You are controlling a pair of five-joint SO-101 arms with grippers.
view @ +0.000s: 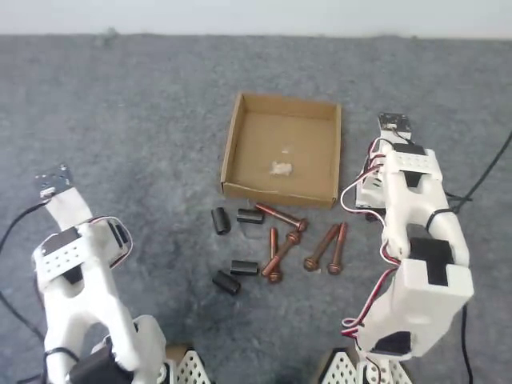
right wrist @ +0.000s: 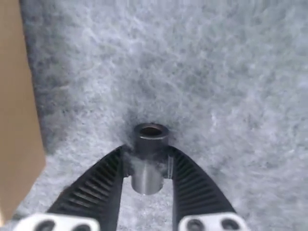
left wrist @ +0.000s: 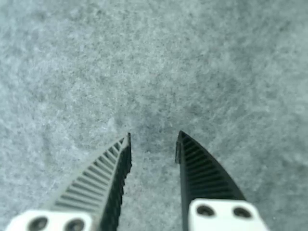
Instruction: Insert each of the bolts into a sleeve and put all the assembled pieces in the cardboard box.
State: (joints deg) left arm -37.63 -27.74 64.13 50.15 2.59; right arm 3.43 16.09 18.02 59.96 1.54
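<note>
My right gripper (right wrist: pixel 147 166) is shut on a black sleeve (right wrist: pixel 149 144), whose hollow end points toward the camera, just above the grey carpet. The cardboard box (view: pixel 238 144) stands open at the table's middle, and its wall (right wrist: pixel 17 106) is close beside that gripper. In front of the box lie several copper bolts (view: pixel 322 246) and several black sleeves (view: pixel 221 221), all separate. The right arm (view: pixel 408 172) stands just right of the box. My left gripper (left wrist: pixel 154 137) is open over bare carpet, nothing between its fingers. The left arm (view: pixel 72 252) is at the near left.
Grey carpet covers the whole table. A small pale scrap (view: pixel 280 168) lies on the box floor. Black cables (view: pixel 480 180) trail off at the right edge. Open carpet stretches to the left of the box and behind it.
</note>
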